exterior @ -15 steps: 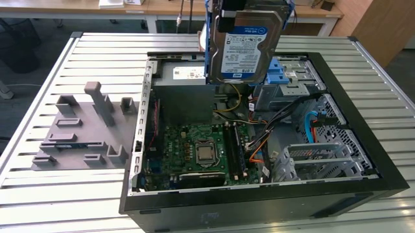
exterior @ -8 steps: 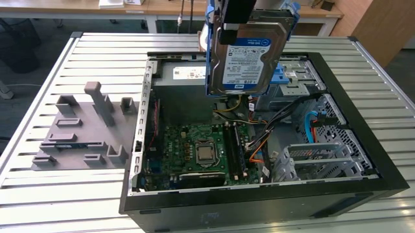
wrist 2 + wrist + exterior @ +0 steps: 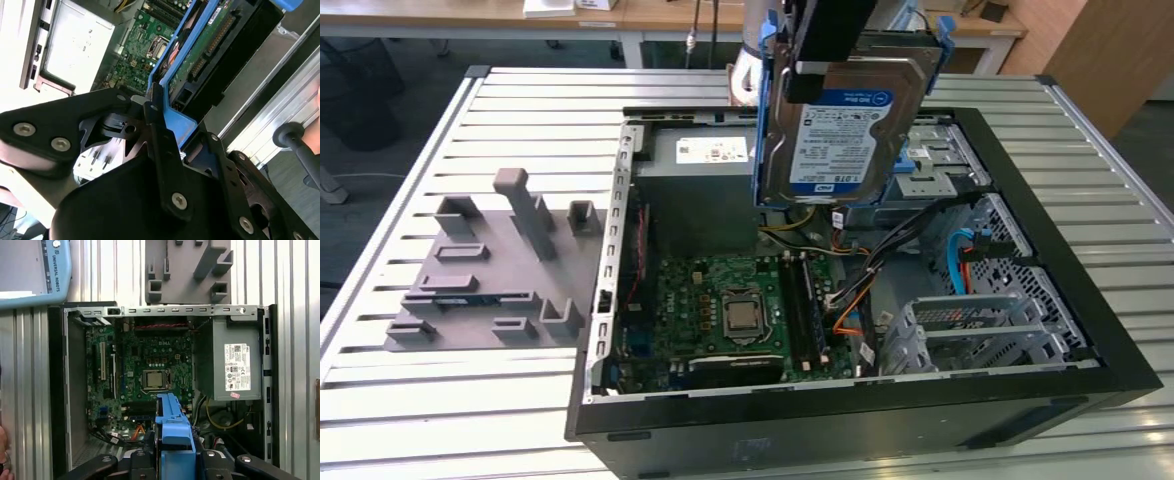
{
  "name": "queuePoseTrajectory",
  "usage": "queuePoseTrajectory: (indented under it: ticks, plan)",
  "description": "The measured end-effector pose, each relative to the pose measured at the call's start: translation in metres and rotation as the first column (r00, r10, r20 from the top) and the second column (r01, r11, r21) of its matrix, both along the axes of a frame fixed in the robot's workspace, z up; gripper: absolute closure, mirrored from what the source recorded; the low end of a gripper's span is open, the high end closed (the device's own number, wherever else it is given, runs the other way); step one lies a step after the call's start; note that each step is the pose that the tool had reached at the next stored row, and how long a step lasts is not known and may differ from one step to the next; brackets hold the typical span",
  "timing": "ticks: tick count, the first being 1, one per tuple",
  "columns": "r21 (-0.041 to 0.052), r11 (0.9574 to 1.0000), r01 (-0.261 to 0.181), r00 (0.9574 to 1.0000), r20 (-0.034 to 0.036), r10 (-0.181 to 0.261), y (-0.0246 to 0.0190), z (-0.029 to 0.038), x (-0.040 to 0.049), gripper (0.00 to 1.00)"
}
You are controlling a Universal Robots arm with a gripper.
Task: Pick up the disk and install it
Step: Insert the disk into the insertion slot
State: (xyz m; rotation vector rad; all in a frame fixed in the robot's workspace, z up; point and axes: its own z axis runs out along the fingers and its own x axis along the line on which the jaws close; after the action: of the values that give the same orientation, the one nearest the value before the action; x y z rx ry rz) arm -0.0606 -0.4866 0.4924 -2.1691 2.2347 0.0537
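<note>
The disk (image 3: 834, 135) hangs upright over the open computer case (image 3: 854, 410), with its white-and-blue label face toward the exterior camera and blue rails along both long edges. My gripper (image 3: 834, 55) holds its top end. In the second wrist view the disk (image 3: 210, 45) is edge-on with its green circuit side showing, and its blue rail sits between the black fingers (image 3: 155, 117). In the first wrist view the blue rail (image 3: 172, 422) juts out from my gripper (image 3: 174, 457) above the motherboard (image 3: 150, 370).
Inside the case are the grey power supply box (image 3: 700, 190), the motherboard (image 3: 734, 310), cables and a metal drive cage (image 3: 947, 160) beside the hanging disk. A grey moulded fixture (image 3: 494, 270) lies on the slatted table at the exterior view's left. A hand (image 3: 316, 140) holds a black handle.
</note>
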Motion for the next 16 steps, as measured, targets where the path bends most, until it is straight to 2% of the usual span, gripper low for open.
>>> queuePoseTrajectory:
  ticks: [4,10,16]
  plan:
    - [-0.0001,1.0,0.0,1.0,0.0,0.0,-0.0018,-0.0015,0.0101,0.64]
    - [0.0,1.0,0.0,1.0,0.0,0.0,-0.0106,-0.0059,0.0111,0.64]
    - [-0.0001,1.0,0.0,1.0,0.0,0.0,-0.0116,-0.0059,0.0111,0.64]
